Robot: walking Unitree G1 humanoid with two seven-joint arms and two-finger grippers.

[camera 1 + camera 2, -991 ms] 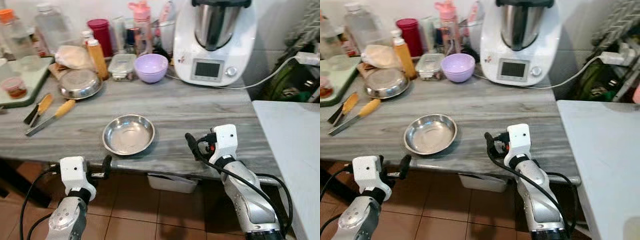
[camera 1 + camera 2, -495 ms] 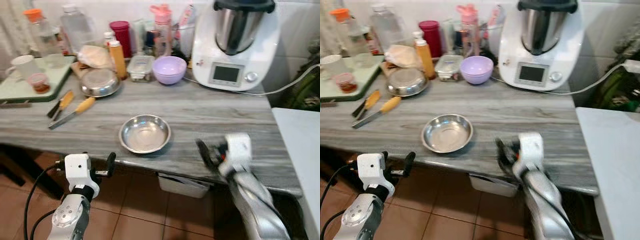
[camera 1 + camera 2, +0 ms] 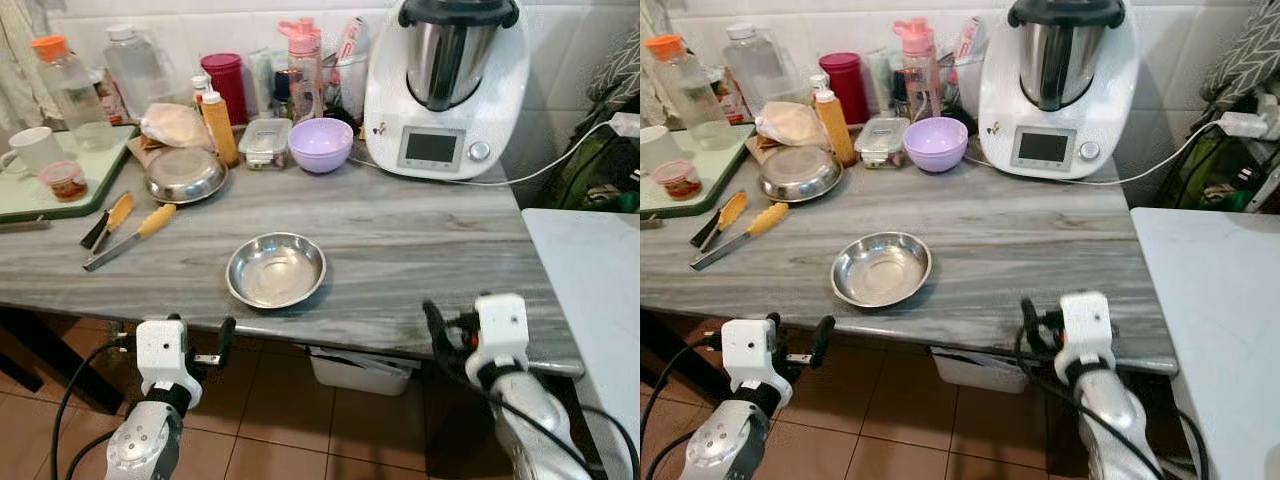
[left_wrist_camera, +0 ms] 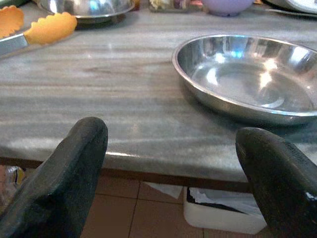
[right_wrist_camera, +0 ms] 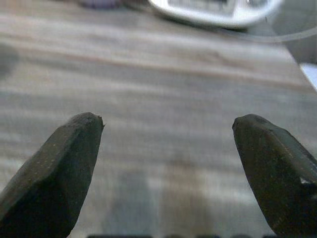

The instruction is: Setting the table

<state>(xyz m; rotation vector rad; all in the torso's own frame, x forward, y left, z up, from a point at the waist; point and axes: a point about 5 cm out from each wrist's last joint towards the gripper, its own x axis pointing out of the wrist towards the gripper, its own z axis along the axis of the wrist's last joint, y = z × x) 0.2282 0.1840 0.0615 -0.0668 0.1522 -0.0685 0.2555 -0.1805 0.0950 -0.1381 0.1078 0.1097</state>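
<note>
1. A shallow steel dish sits empty near the front edge of the grey tabletop; nothing touches it.
2. Left gripper is held in front of the tabletop edge, fingers spread wide and empty; the dish lies just beyond them.
3. Right gripper hangs at the front edge, well right of the dish; fingers apart, holding nothing.
4. At the back: a second steel dish, a purple bowl, a white kitchen machine; yellow-tipped tongs lie to the left.
</note>
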